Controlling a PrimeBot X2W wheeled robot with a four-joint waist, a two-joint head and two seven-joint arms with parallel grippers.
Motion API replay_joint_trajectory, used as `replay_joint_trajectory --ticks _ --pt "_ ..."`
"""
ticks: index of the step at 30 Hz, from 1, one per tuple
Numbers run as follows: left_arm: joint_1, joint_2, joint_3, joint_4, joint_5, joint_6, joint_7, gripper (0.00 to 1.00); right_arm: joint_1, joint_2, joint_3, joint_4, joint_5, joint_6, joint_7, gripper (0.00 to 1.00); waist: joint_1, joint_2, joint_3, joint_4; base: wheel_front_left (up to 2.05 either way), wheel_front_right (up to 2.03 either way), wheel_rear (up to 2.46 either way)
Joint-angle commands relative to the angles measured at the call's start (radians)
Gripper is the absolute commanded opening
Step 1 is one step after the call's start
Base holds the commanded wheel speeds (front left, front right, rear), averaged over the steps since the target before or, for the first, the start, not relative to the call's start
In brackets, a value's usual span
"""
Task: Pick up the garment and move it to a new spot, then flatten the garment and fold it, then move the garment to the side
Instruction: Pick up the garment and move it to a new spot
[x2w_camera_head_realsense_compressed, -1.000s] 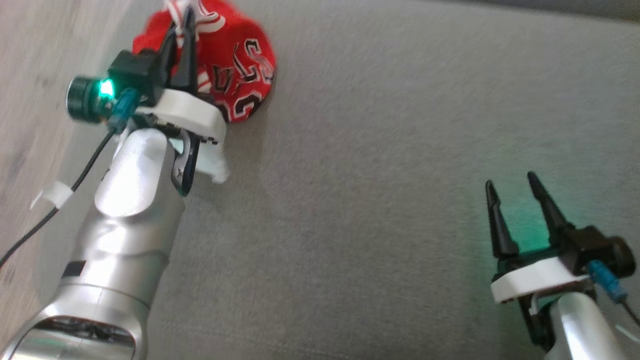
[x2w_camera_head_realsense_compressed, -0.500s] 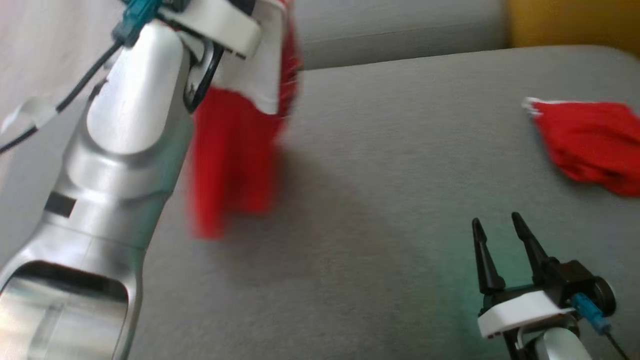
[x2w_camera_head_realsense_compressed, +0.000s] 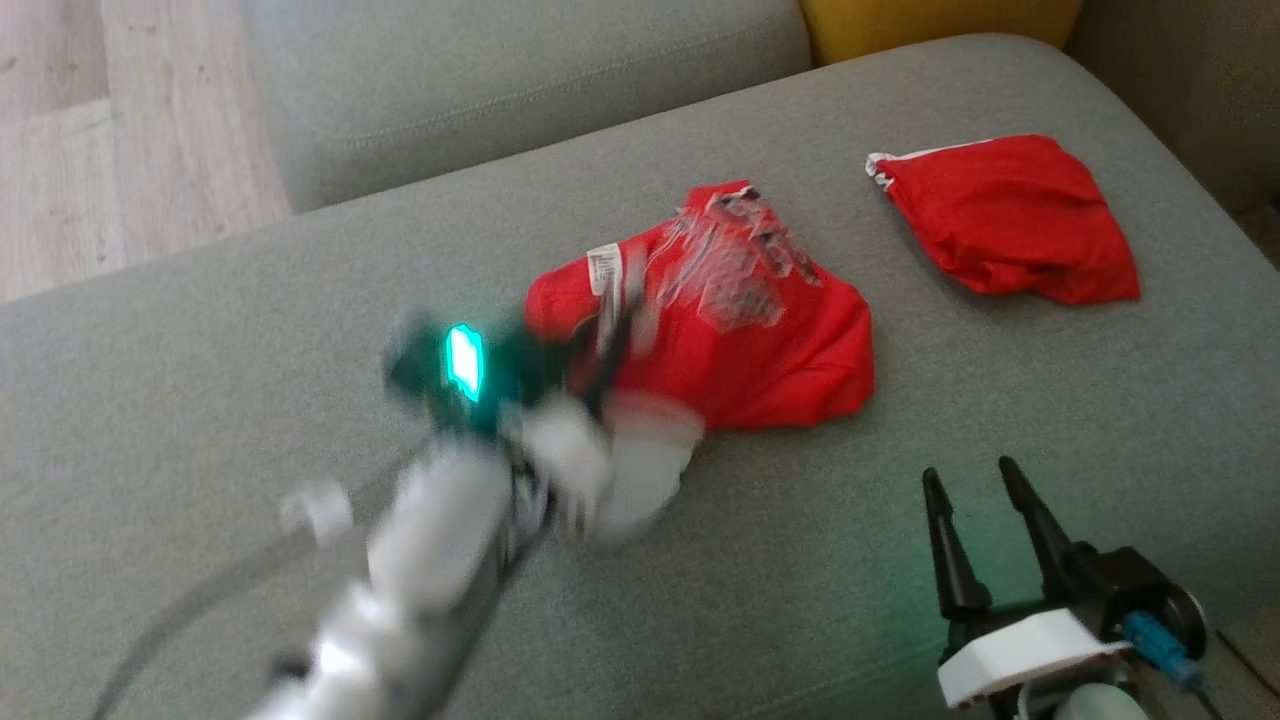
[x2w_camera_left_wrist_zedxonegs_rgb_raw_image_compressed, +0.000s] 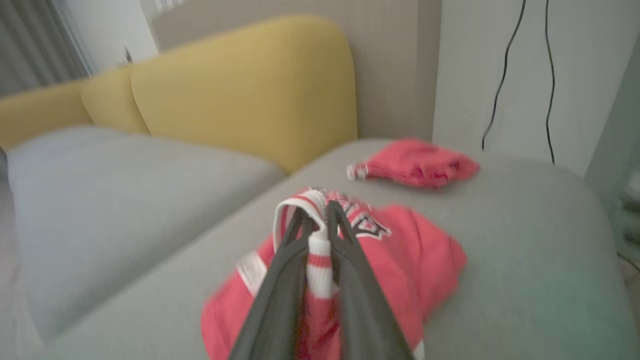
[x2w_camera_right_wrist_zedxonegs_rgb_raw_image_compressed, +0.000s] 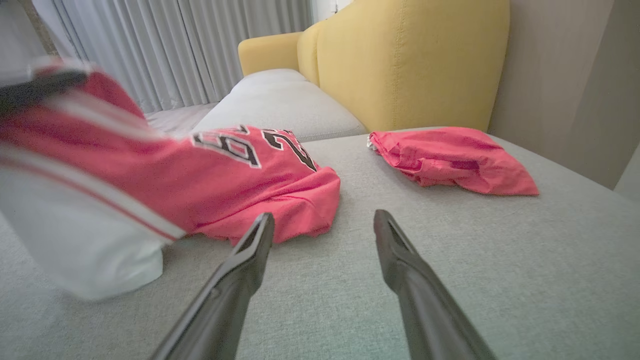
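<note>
— Surface, room?
— Grey sofa seat (x2w_camera_head_realsense_compressed: 200, 330); yellow backrest (x2w_camera_right_wrist_zedxonegs_rgb_raw_image_compressed: 410, 60) far, wood floor (x2w_camera_head_realsense_compressed: 60, 150) left, curtains (x2w_camera_right_wrist_zedxonegs_rgb_raw_image_compressed: 175, 45) beyond.
— Count?
— Two red pieces: jersey (x2w_camera_head_realsense_compressed: 760, 350) mid-seat, striped trim clamped in left gripper (x2w_camera_left_wrist_zedxonegs_rgb_raw_image_compressed: 317, 215); second red garment (x2w_camera_head_realsense_compressed: 1010, 215) far right. Two grippers; right gripper (x2w_camera_head_realsense_compressed: 965, 475) near right, fingers apart, empty.

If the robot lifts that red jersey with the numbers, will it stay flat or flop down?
Probably flop: the jersey lies crumpled and bends in soft folds where the left gripper pinches its striped edge. It looks light, thin cloth. It likely won't slide much on the woven couch.
</note>
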Motion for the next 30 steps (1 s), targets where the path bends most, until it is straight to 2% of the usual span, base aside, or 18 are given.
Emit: replay_joint_trajectory --ticks 1,3,6,9,12,13,21,23,30 --pt "0.017 0.024 0.000 0.002 -0.020 0.009 -0.032 1.00 -0.025 -0.002 0.035 -0.021 0.004 0.007 -0.004 1.00 -0.0002 0.0000 0.010 -0.002 0.00 0.00 0.00" --pt "0.078 0.023 -0.041 0.007 -0.050 0.037 -0.052 1.00 -0.029 -0.002 0.048 -0.016 0.004 0.007 -0.004 1.00 -0.0002 0.0000 0.015 -0.001 0.00 0.00 0.00" --pt "0.156 0.023 -0.051 -0.065 -0.091 0.113 -0.061 1.00 -0.030 -0.002 0.044 -0.015 0.008 0.007 -0.004 1.00 -0.0002 0.0000 0.013 0.013 0.00 0.00 0.00" --pt "0.272 0.023 0.017 -0.184 -0.117 0.190 -0.062 1.00 -0.018 -0.002 0.033 -0.015 0.006 0.007 -0.004 1.00 -0.0002 0.0000 -0.002 0.039 0.00 0.00 0.00" --pt "0.404 0.023 0.101 -0.282 -0.102 0.233 -0.062 1.00 0.002 -0.002 0.015 -0.013 0.002 0.007 -0.004 1.00 -0.0002 0.0000 -0.026 0.071 0.00 0.00 0.00" --pt "0.404 0.023 0.101 -0.282 -0.102 0.233 -0.062 1.00 0.002 -0.002 0.015 -0.013 0.002 0.007 -0.004 1.00 -0.0002 0.0000 -0.026 0.071 0.00 0.00 0.00" --pt "0.716 0.022 0.326 -0.547 0.002 0.269 -0.062 1.00 0.076 -0.002 -0.042 -0.047 0.045 0.007 -0.004 1.00 -0.0002 0.0000 -0.091 0.198 0.00 0.00 0.00" --pt "0.782 0.022 0.358 -0.597 0.052 0.282 -0.062 1.00 0.097 -0.002 -0.038 -0.060 0.051 0.007 -0.004 1.00 -0.0002 0.0000 -0.108 0.222 0.00 0.00 0.00" --pt "0.943 0.022 0.418 -0.666 0.067 0.297 -0.062 1.00 0.155 -0.002 -0.018 -0.101 0.051 0.007 -0.004 1.00 -0.0002 0.0000 -0.155 0.274 0.00 0.00 0.00"
